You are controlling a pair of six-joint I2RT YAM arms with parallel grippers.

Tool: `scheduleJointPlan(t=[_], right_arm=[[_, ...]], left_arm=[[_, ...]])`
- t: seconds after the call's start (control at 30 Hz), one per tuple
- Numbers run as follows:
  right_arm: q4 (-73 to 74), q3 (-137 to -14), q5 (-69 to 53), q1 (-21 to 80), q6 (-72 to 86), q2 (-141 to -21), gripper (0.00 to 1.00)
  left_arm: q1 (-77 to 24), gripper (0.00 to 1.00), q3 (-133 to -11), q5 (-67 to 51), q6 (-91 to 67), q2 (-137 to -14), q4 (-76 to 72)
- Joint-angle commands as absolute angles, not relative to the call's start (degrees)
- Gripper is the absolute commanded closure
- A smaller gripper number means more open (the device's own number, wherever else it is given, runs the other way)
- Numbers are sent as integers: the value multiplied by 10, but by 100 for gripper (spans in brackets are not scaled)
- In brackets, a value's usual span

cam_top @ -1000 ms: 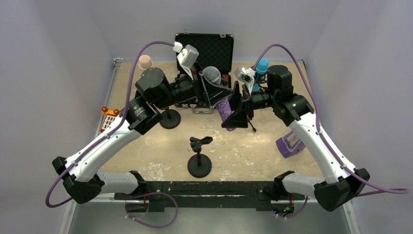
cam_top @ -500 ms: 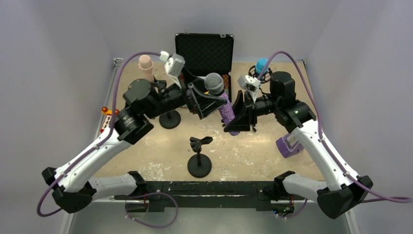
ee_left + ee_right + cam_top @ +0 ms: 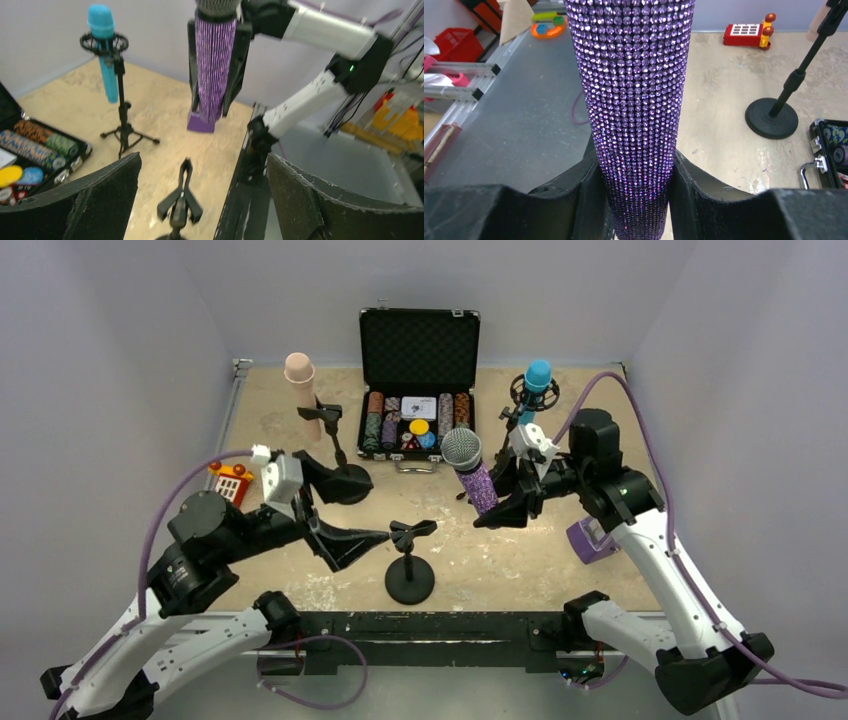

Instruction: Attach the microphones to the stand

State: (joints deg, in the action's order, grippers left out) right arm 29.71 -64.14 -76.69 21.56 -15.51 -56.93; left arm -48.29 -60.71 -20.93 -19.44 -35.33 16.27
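The left gripper [image 3: 362,510] hangs at 8 o'clock, jaws spread wide and empty, with the bare clip stand [image 3: 409,560] just beside it at 6. At 10 o'clock the smooth peach microphone [image 3: 300,375] sits clipped on its round-based stand. At 12 the open black case [image 3: 418,340] holds rows of striped poker chips [image 3: 385,425]. Right of centre, the right gripper [image 3: 638,195] pinches the lower barrel of the glittery purple microphone [image 3: 478,475], which is tilted with its mesh head up. At 1 o'clock the cyan microphone [image 3: 536,380] stands in a ringed tripod mount.
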Motion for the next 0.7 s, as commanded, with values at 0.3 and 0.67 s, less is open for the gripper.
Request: scheduleJointPlan(t=[0.3,0.67], right_arm=[[425,-567,-795,214,-496,-569,100],[413,-549,-783,214,-508,-584,100]], left_arm=[[-481,1,-394,-203,-109,-186,177],[-481,1,-352,-211,-108,-181,162]])
